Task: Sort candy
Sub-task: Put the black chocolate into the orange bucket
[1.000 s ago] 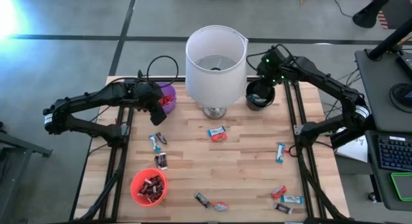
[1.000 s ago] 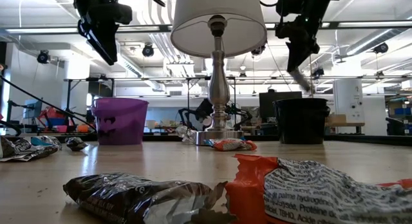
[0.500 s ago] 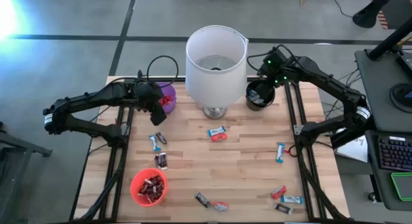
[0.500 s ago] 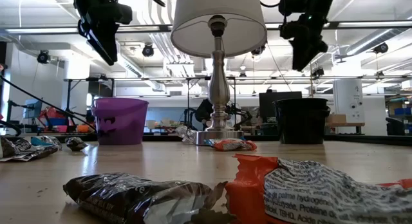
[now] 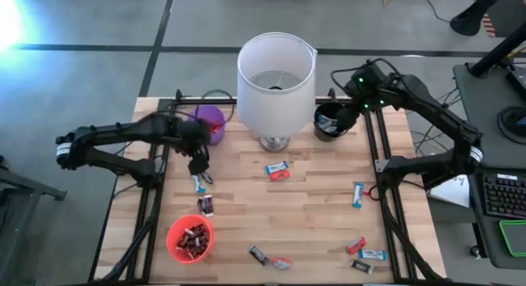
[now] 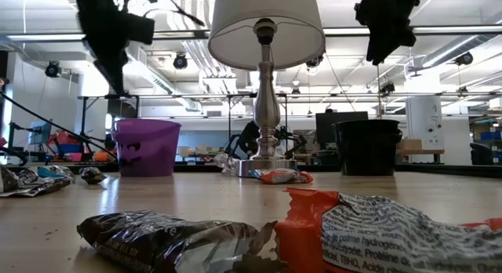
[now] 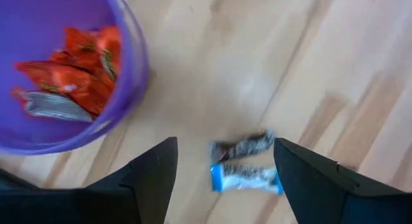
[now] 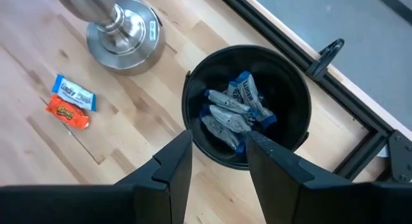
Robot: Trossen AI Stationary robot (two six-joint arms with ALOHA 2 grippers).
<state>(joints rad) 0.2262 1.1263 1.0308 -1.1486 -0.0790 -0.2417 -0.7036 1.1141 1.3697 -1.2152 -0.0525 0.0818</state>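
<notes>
**Both tools empty above a table strewn with wrapped candy**

The table [image 5: 312, 196] is pale butcher-block wood, its planks showing clear grain. At the back centre stands a lamp [image 5: 276, 76] with a white drum shade on a turned, polished metal stem and round base [image 8: 123, 26].

The left tool [image 7: 222, 179] hangs with fingers spread and nothing between them, over a blue-and-white bar [image 7: 246, 177] lying against a dark crinkled bar [image 7: 243, 147]. Just beside them sits the purple cup [image 7: 77, 76], smooth plastic, holding shiny orange-red wrappers.

The right tool [image 8: 219, 163] is released too, fingers apart and empty, poised over the round black cup [image 8: 293, 89], which holds several blue-and-white bars [image 8: 235, 108].

Loose candy is scattered across the wood: a blue bar touching an orange one [image 5: 278, 170] in front of the lamp, a blue bar [image 5: 357, 194] near the right rail, several [image 5: 362, 254] at the front right corner, two [image 5: 269, 258] at the front centre. A red cup [image 5: 190, 237] at front left holds dark-wrapped bars.
</notes>
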